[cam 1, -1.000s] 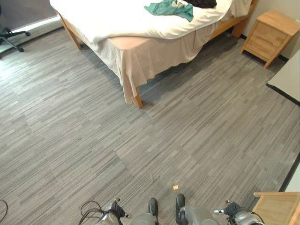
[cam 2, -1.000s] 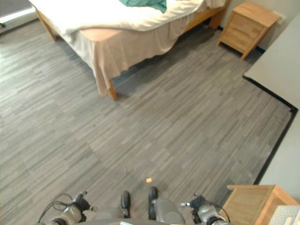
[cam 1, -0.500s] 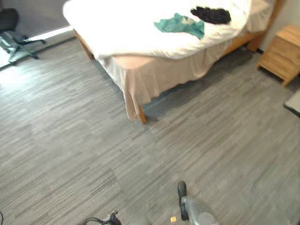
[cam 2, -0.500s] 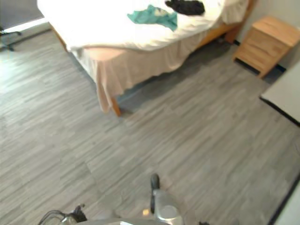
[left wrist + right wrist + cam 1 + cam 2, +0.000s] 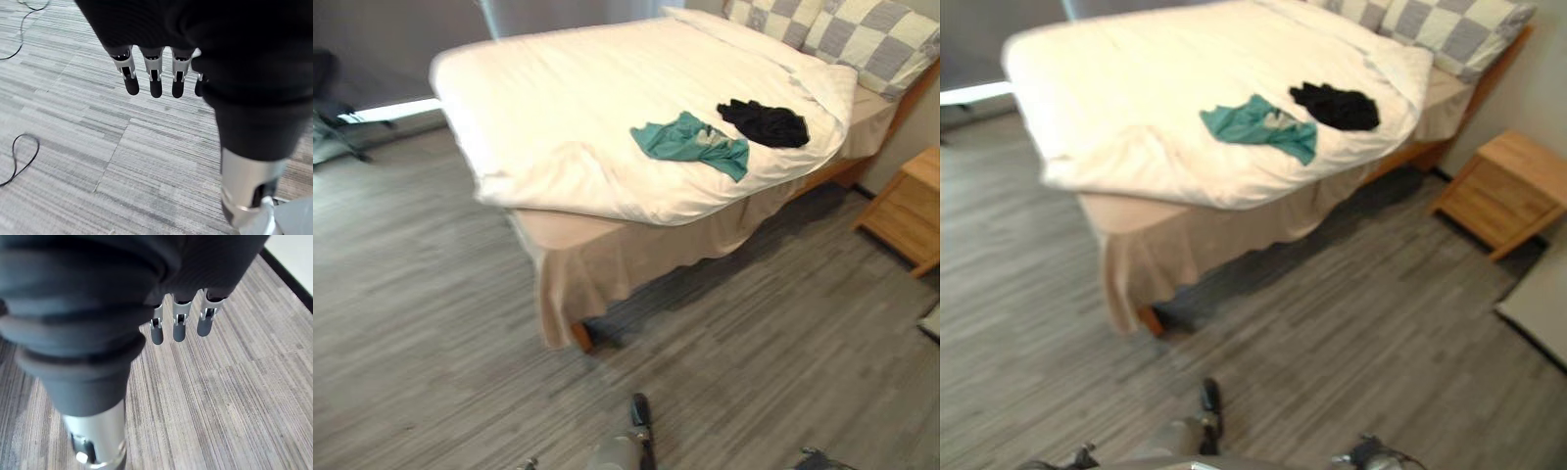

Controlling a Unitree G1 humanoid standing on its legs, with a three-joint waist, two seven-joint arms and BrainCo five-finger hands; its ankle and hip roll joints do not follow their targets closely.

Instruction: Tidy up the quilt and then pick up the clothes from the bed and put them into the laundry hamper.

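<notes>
A bed (image 5: 607, 284) stands ahead on grey plank floor (image 5: 431, 323), its near corner toward the camera, a beige skirt hanging over a wooden leg. A white quilt (image 5: 568, 117) covers the mattress, spread fairly flat, bunched and overhanging along the near edge; its long axis runs from the near corner back toward the checked pillows (image 5: 881, 39) at the head. Two garments lie on the quilt near the right-hand edge: a teal shirt (image 5: 690, 145), crumpled, its long axis lying roughly across the bed, and just beyond it toward the pillows a black garment (image 5: 766, 124) in a loose heap; the two are close, apart or barely touching, cannot tell which. A wooden nightstand (image 5: 1503, 191) stands on the floor to the right of the bed; the right eye view shows it whole, the left eye view much of it, cut off at the right. The left eye view alone takes in a dark chair base (image 5: 333, 127) at far left. Left wrist view: left hand (image 5: 156, 78) over bare floor, fingers straight and relaxed, holding nothing. Right wrist view: right hand (image 5: 178, 325) likewise over floor, fingers extended, empty.
</notes>
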